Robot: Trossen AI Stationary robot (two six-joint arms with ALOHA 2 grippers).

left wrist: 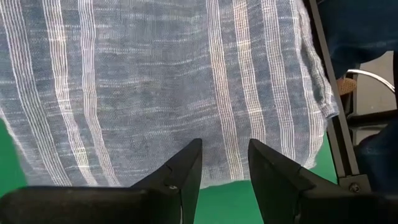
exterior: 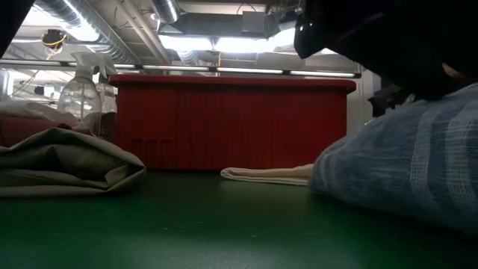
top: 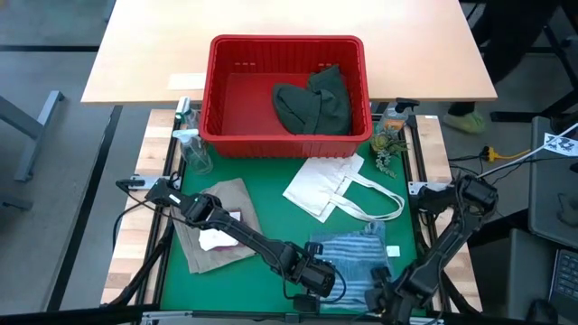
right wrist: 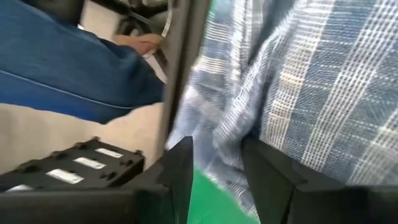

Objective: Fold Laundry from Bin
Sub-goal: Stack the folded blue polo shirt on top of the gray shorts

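Green garment (top: 313, 102) in bin (top: 219, 99) shows only overhead.

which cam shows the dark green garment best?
High view. The dark green garment lies in plain sight inside the red bin, toward its right side. In the low view the bin's solid wall hides it. Both wrist views show only the striped shirt, so nothing of it there.
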